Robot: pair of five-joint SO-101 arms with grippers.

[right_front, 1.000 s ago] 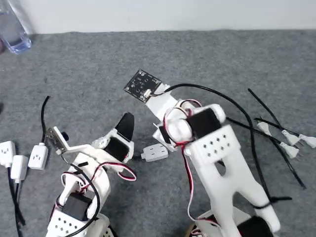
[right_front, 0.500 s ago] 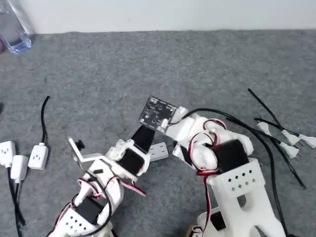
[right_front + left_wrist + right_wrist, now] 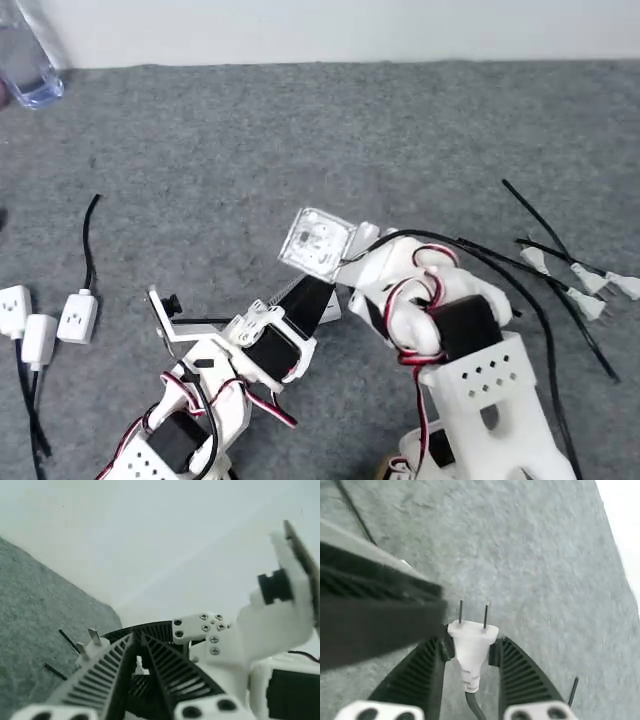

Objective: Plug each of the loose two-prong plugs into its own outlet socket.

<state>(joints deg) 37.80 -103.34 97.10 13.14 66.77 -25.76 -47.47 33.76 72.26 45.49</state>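
My right gripper is shut on a white two-prong plug, whose prongs point out over the grey carpet. A blurred black finger of the other arm sits close beside it. In the high view the right arm's wrist camera board covers this gripper. My left gripper lies just below that board, over a white outlet socket on the carpet. In the left wrist view its jaws are drawn together, with a small white piece showing beyond them. A white pronged plug shows just past one jaw.
Several loose plugs on black cords lie at the right edge of the carpet. Three more white sockets with cords lie at the left edge. A clear bottle stands at the far left corner by the wall.
The left arm swung right and brought its gripper over the socket. The right arm turned its gripper, so its camera board now sits right above the left gripper.
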